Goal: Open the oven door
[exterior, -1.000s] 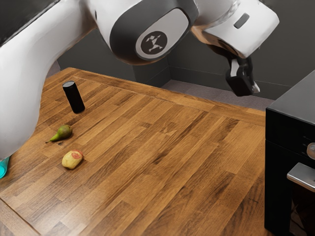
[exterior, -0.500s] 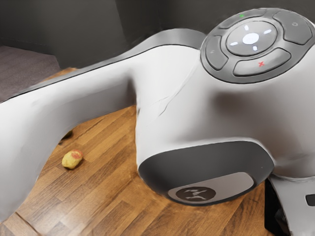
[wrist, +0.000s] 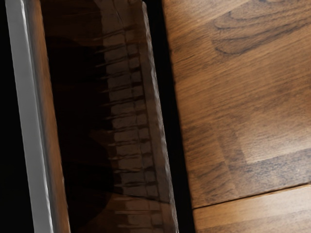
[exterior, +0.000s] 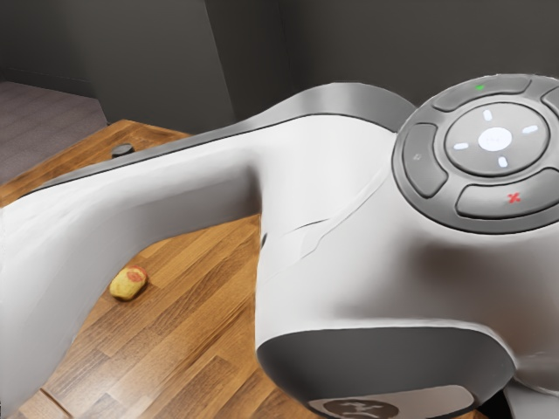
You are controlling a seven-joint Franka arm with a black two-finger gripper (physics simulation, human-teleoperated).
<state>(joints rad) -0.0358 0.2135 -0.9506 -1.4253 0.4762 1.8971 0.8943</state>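
At the lower right of the exterior view, a pale part of my gripper's hand [exterior: 534,401] shows beneath the big white arm joint. A small dark piece of the oven [exterior: 496,406] is beside it, the rest hidden behind the arm. In the wrist view the silver oven handle [wrist: 30,116] runs lengthwise along the dark glass of the oven door [wrist: 82,121], with rack bars faintly visible in the glass. My hand faces this front, with the handle off to one side. I cannot tell whether the door stands ajar.
The wooden table [exterior: 201,305] extends below the arm, and its surface [wrist: 243,97] borders the oven's black edge in the wrist view. A yellow-red fruit [exterior: 128,283] lies near the arm. The top of a black cylinder [exterior: 122,151] peeks out behind it.
The arm has swung down and toward the camera, bringing its large joint across the exterior view and covering most of the oven. Over the last half second the joint sank a little further.
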